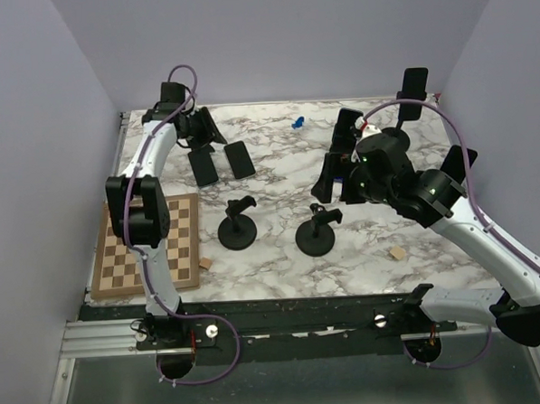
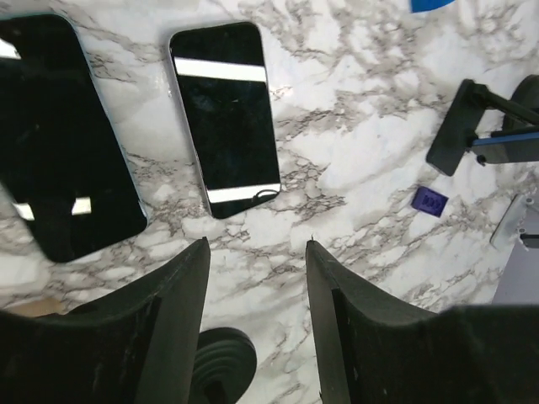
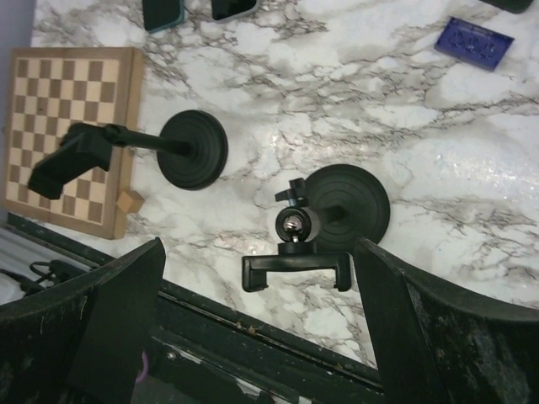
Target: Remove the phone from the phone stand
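Two black phones lie flat on the marble table, one (image 1: 203, 167) beside the other (image 1: 240, 158); the left wrist view shows them as a left phone (image 2: 67, 143) and a right phone (image 2: 226, 118). Two black phone stands, left (image 1: 237, 224) and right (image 1: 315, 231), stand mid-table with empty clamps. My left gripper (image 1: 199, 138) (image 2: 255, 246) is open and empty, just above the phones' ends. My right gripper (image 1: 336, 167) (image 3: 257, 252) is wide open and empty, hovering above the right stand's empty clamp (image 3: 296, 269) and base (image 3: 347, 202).
A chessboard (image 1: 150, 244) (image 3: 67, 118) lies at the near left, with small wooden blocks near it (image 1: 204, 262) and on the right (image 1: 397, 252). Three more dark stands are at the right and back right. A small blue piece (image 1: 297, 123) lies at the back.
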Controlling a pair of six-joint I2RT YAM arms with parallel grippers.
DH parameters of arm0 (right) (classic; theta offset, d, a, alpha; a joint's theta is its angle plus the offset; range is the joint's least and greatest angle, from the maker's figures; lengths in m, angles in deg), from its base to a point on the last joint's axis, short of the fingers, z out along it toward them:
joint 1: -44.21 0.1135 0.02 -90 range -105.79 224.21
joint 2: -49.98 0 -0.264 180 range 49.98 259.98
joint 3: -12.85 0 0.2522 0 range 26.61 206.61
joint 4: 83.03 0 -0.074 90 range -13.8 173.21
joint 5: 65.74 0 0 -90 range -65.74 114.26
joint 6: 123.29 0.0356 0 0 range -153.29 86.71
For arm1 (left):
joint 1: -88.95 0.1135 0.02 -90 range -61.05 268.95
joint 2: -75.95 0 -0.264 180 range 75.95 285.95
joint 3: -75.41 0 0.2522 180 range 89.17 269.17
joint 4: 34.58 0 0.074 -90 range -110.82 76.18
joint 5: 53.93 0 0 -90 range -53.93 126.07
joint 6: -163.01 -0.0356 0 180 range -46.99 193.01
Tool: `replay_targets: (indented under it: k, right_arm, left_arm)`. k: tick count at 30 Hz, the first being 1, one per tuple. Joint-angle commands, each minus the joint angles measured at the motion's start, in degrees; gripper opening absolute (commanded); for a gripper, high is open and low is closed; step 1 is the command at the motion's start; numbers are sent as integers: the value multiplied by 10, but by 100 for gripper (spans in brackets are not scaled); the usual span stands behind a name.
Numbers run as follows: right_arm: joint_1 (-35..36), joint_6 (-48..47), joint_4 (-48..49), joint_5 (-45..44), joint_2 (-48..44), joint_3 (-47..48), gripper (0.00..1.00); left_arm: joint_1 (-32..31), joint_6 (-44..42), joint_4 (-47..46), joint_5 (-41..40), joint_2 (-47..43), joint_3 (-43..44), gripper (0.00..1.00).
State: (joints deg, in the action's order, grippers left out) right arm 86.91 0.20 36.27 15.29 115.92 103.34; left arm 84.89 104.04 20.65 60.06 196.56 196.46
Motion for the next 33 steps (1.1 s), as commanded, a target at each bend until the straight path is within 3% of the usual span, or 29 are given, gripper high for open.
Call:
replay_targets:
  k: [1, 7, 11, 14, 18, 26, 33]
  right_arm:
    - [1, -10, -32, -34, 3, -24, 100]
    - [2, -10, -28, -44, 8, -65, 100]
    - [1, -63, -8, -9, 11, -88, 100]
    - [2, -111, -9, 24, 32, -98, 100]
    - [3, -133, -5, 53, 42, -102, 100]
    - [3, -91, 27, 144, 34, -127, 100]
    - [4, 45, 28, 162, 33, -121, 100]
  left_arm:
    - [14, -35, 12, -25, -131, -40, 57]
    - [-1, 5, -100, 56, -345, -219, 60]
    - [-33, 1, -124, 130, -460, -292, 64]
    - [-54, 11, -163, 160, -557, -366, 75]
    - [-68, 18, -159, 190, -660, -410, 80]
    - [-128, 61, -175, 188, -745, -447, 81]
    - [-189, 93, -212, 160, -744, -449, 82]
